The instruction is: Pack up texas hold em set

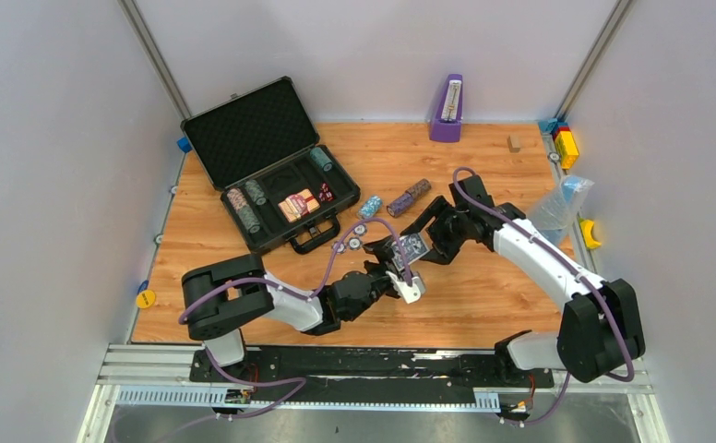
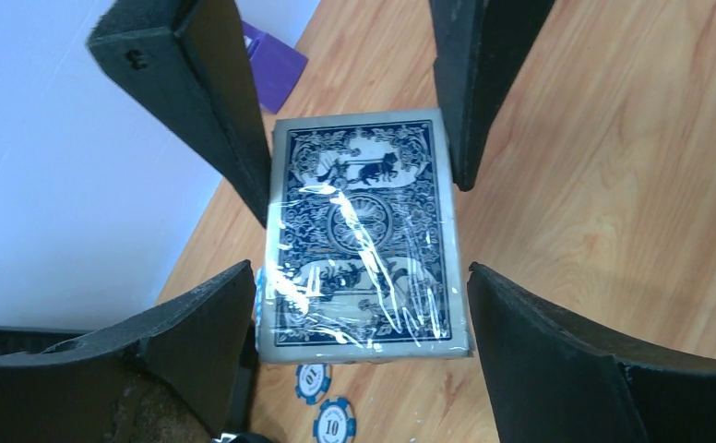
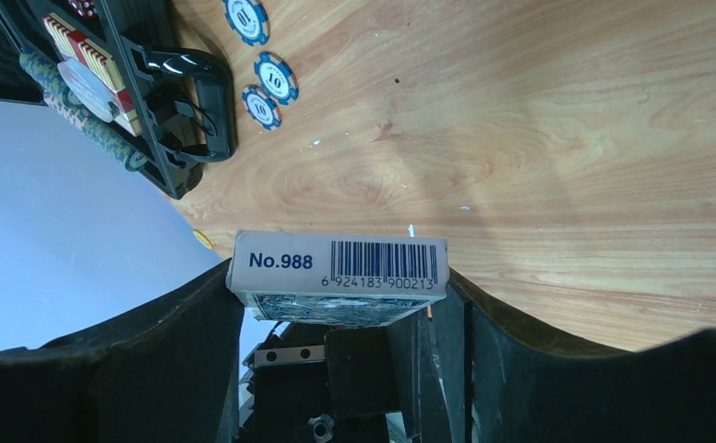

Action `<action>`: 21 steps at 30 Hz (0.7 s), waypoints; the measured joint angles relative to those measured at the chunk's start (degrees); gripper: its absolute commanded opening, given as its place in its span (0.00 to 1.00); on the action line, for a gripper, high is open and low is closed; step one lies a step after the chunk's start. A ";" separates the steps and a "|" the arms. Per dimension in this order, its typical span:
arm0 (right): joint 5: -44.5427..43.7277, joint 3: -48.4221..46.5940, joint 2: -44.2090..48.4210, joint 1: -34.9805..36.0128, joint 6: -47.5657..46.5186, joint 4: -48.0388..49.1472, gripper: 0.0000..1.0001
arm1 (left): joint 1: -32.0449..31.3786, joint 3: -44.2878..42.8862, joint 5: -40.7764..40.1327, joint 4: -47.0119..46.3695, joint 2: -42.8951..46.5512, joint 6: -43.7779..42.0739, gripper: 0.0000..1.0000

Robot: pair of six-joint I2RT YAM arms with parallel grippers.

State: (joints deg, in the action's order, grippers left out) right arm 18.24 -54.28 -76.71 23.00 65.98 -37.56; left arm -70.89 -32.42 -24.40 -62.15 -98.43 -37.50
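Texas hold em set (image 1: 276, 180): part packed. We see the briefcase (image 1: 246, 135) lying open on the table (image 1: 483, 305), lid tipped back.

In the briefcase tray:
- chip rolls (image 1: 244, 209) at the left end
- one more roll (image 1: 321, 160) at the far right end
- second deck (image 1: 299, 205) near the handle side
- red dice (image 1: 325, 192) just beside that deck

Out of the briefcase, just right of it: a blue chip roll (image 1: 370, 206) and a dark purple roll (image 1: 408, 197), near each other. Three loose blue chips (image 3: 276, 78) lie beside the briefcase handle (image 3: 197, 92).

The blue card deck (image 2: 363, 235), shrink-wrapped, is up off the wood, front-right of the briefcase handle, between both grippers.

Right gripper (image 3: 340, 300): jaws part closed and clamped on the deck's long edges, barcode end towards its camera.

Left gripper (image 2: 359, 277): jaws spread wide, one finger on each side of the deck's other end. We can't tell if the pads touch it.

Purple metronome (image 1: 446, 109) stands well right of the briefcase lid, at the back wall.
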 measured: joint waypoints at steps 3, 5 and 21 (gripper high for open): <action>-0.04 0.02 0.28 0.31 -0.02 0.00 0.00 | 0.00 -0.02 1.46 1.55 0.20 0.42 0.72; -0.83 0.15 0.72 0.57 -0.17 -0.35 0.01 | 0.07 -0.37 1.81 2.82 0.42 0.87 0.58; -7.21 -0.85 10.75 0.11 -6.64 -2.36 0.92 | 3.39 -4.09 8.02 23.30 12.55 13.88 0.11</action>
State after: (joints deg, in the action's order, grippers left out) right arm 11.03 -55.13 -65.95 23.11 59.33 -39.92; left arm -67.51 -36.51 -16.38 -38.85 -85.89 -23.62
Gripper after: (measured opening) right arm 0.928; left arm 0.735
